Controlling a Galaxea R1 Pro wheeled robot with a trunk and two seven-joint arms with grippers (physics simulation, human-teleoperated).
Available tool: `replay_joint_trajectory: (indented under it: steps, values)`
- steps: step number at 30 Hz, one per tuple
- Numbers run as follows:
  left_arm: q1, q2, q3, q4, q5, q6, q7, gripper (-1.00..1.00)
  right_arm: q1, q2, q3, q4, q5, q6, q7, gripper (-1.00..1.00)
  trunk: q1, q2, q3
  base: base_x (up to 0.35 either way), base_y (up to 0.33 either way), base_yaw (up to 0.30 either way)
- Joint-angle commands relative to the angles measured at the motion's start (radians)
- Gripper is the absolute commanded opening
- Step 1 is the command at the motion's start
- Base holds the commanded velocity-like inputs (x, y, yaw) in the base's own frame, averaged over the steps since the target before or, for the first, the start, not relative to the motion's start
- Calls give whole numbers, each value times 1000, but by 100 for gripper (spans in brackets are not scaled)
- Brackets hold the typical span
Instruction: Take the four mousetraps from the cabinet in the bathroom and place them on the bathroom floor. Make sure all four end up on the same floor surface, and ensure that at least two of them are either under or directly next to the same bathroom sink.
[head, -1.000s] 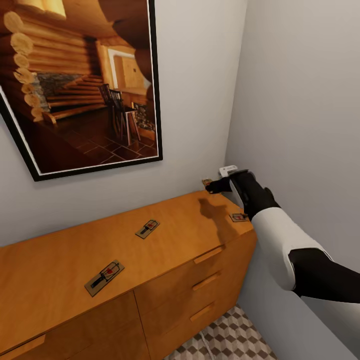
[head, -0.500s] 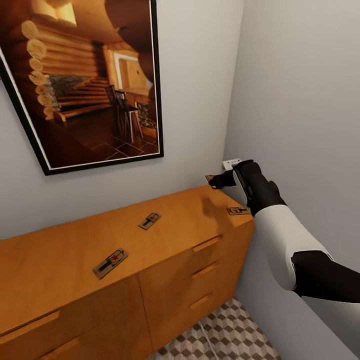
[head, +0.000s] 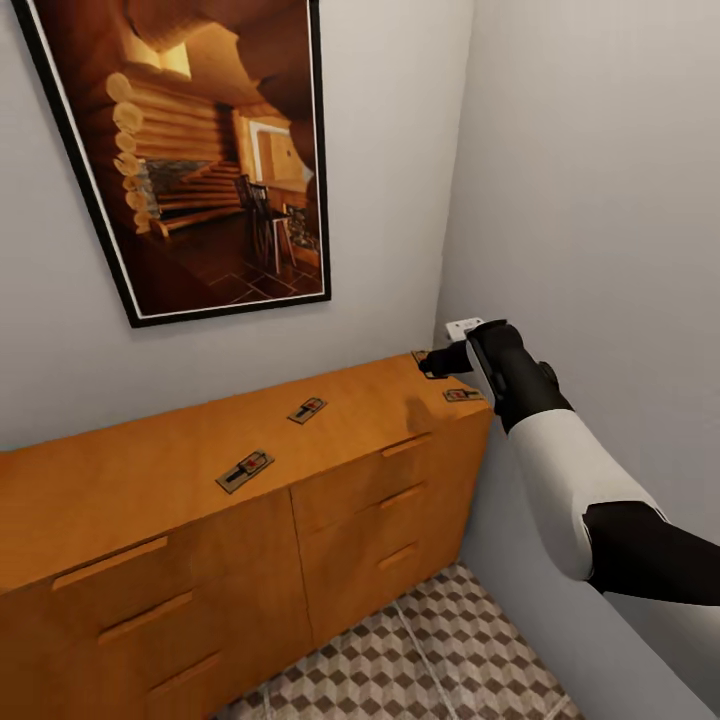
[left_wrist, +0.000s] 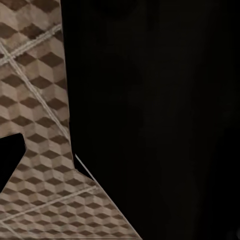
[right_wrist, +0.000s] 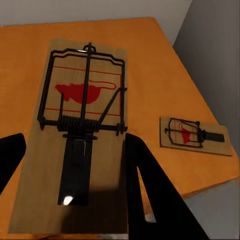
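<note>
Orange-brown wood of the cabinet (head: 150, 490) along the wall, under a framed picture (head: 210, 150) of a log interior. Flat on its top surface, three mousetraps, well apart from each other: left trap (head: 245, 470) near the front edge, middle trap (head: 307, 410) further along, corner trap (head: 462, 395) at the right end beside the side wall. Right end effector (head: 435, 362) reaching over that right end, just above the surface, closed on a fourth trap (head: 424, 360). From the right wrist, seen with the fourth trap (right_wrist: 80, 135) lengthwise between the two dark fingers (right_wrist: 147, 195), one finger at each long edge, red spot and wire bar pointing away from the end effector (right_wrist: 75, 139), with the board raised off the wood. Corner trap (right_wrist: 196, 136) lying near it on the same surface, close to the cabinet's edge. Cube-pattern floor (head: 420, 650) visible below the drawers. From the left wrist, more of the floor (left_wrist: 35, 100) beside large black shapes; cannot tell how far open the left end effector is.
</note>
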Motion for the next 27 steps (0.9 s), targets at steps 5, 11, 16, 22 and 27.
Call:
replay_joint_trajectory:
  steps: [5, 11, 16, 22, 27]
  values:
    - [1, -1, 0, -2, 1, -2, 1, 100, -1, 1, 1, 6, 11, 2, 8, -100, -1, 0, -1, -336, 0, 0]
    - [1, -1, 0, -2, 1, -1, 2, 100, -1, 2, 1, 8, 10, 2, 6, -100, -1, 0, -1, -336, -44, 0]
    - [1, -1, 0, -2, 1, -1, 1, 100, -1, 3, 2, 23, 10, 1, 7, -100, -1, 0, -1, -336, -83, 0]
    - [1, -1, 0, -2, 1, -1, 0, 100, -1, 5, 2, 37, 10, 0, 7, -100, -1, 0, -1, -336, -87, 0]
    - [1, -1, 0, -2, 1, -2, 0, 100, -1, 6, 3, 42, 10, -1, 7, -100, -1, 0, -1, -335, -88, 0]
